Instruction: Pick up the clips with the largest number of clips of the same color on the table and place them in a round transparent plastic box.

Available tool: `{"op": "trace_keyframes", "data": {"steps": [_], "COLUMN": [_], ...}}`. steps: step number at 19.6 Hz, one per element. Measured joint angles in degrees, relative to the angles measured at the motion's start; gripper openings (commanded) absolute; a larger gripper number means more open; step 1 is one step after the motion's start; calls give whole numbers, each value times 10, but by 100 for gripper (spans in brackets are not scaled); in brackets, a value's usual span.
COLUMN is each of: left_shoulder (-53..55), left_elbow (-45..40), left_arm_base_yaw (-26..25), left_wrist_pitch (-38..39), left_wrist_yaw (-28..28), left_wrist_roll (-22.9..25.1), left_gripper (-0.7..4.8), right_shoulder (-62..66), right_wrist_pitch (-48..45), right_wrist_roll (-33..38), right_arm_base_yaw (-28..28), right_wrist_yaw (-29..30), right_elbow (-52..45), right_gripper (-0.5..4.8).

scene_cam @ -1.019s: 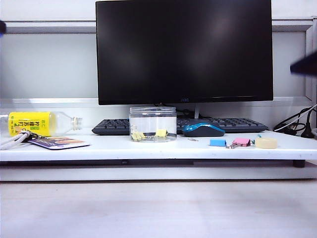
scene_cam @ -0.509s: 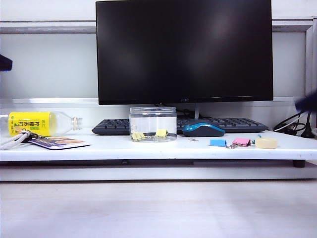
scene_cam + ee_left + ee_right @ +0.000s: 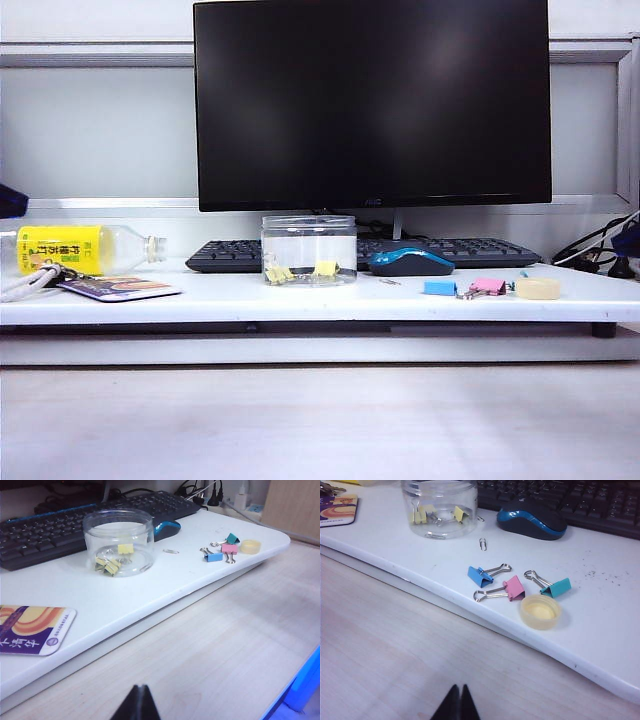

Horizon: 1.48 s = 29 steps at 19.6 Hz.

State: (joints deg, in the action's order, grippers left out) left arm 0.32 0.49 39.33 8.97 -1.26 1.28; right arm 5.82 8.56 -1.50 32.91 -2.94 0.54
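The pale-yellow clips [image 3: 107,566] lie inside the round transparent plastic box [image 3: 145,537], which stands upright on the white shelf in front of the keyboard. The exterior view shows the clips [image 3: 277,272] at the bottom of the box [image 3: 309,238]. In the right wrist view the clips [image 3: 418,514] show through the box's wall [image 3: 440,497]. My left gripper [image 3: 141,687] is shut and empty, over the wooden desk well short of the shelf. My right gripper [image 3: 457,687] is also shut and empty, over the desk near the coloured clips. In the exterior view only dark tips of the arms show, at the side edges.
A blue clip [image 3: 479,575], a pink clip [image 3: 514,588], a teal clip [image 3: 557,587] and a yellow cap [image 3: 540,612] lie near the shelf's edge. A mouse [image 3: 531,521], keyboard [image 3: 230,256], monitor [image 3: 372,100], bottle [image 3: 70,248] and card [image 3: 32,630] are also there.
In the exterior view both arms' dark tips have dropped lower at the side edges, the right one from high up to near the cables. Nothing on the shelf has moved.
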Motion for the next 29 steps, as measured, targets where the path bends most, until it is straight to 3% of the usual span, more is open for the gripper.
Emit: {"op": "trace_keyframes", "data": {"steps": [23,29], "left_shoulder": [0,0], "left_elbow": [0,0], "left_arm_base_yaw": [-15,-117], "left_wrist_pitch": [0,0], "left_wrist_yaw": [0,0], "left_wrist_roll": [0,0], "left_gripper": [25,25], "right_shoulder": [-5,-5], "right_wrist_pitch": [-1,-1], "right_wrist_roll": [0,0], "right_arm_base_yaw": [-4,-122], "right_wrist_yaw": [1,2], "right_elbow": [0,0], "right_gripper": [-1,-1]}}
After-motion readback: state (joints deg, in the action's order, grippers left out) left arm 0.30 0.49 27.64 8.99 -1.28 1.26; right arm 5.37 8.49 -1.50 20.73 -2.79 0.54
